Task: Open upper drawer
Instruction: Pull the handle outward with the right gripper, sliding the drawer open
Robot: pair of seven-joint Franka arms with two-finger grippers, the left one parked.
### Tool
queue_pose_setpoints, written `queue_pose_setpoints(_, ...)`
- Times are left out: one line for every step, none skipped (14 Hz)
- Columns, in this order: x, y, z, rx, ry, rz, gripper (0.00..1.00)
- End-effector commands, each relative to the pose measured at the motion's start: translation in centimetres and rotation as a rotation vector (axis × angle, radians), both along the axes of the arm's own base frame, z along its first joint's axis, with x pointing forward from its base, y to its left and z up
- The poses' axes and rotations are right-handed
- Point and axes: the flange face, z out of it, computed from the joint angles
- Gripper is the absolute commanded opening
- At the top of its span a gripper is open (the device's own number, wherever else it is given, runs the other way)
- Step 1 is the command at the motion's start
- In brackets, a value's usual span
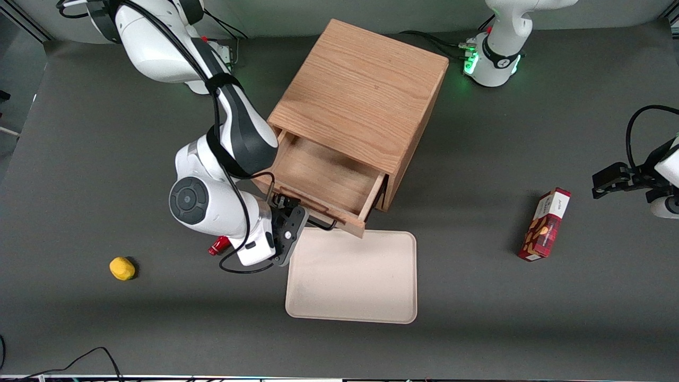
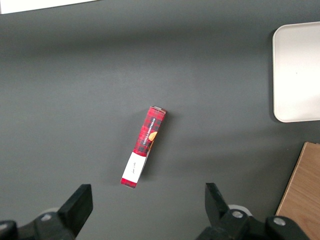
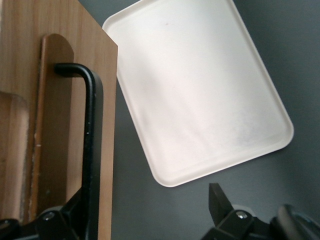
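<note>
Gripper (image 1: pixel 289 212) at upper drawer (image 1: pixel 323 178) handle (image 3: pixel 90 150), fingers spread wide around the bar, drawer out over tray (image 1: pixel 353 276).

The upper drawer (image 1: pixel 323 183), a shallow light-oak box with a thin black wire handle (image 3: pixel 91 150), is standing pulled well out of the wooden cabinet (image 1: pixel 360 101), its bare interior showing, front overhanging the tray's edge.
</note>
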Motion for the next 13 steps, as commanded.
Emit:
queue_pose_setpoints(1.4, -0.5, 0.7, -0.004, -0.055, 0.018, 1.00)
queue_pose_setpoints(1.6, -0.8, 0.6, -0.007, -0.057, 0.012, 1.00)
queue_pose_setpoints(2.0, -1.5, 0.7, -0.017, -0.068, 0.004, 1.00)
queue_pose_setpoints(2.4, -2.0, 1.0, -0.021, -0.089, -0.007, 1.00)
queue_pose_setpoints(2.6, -2.1, 1.1, -0.016, -0.104, -0.013, 1.00)
queue_pose_setpoints(3.0, -2.5, 1.3, -0.015, -0.120, -0.023, 1.00)
queue_pose_setpoints(3.3, -2.9, 1.5, -0.014, -0.137, -0.029, 1.00)
queue_pose_setpoints(3.7, -3.5, 1.7, -0.018, -0.154, -0.042, 1.00)
queue_pose_setpoints(3.9, -3.8, 1.9, -0.019, -0.168, -0.049, 1.00)
queue_pose_setpoints(4.1, -3.9, 2.1, -0.015, -0.181, -0.056, 1.00)
queue_pose_setpoints(4.3, -4.1, 2.3, -0.012, -0.197, -0.062, 1.00)
queue_pose_setpoints(4.5, -4.1, 2.5, -0.006, -0.216, -0.073, 1.00)
queue_pose_setpoints(4.6, -4.1, 2.6, -0.003, -0.223, -0.086, 1.00)
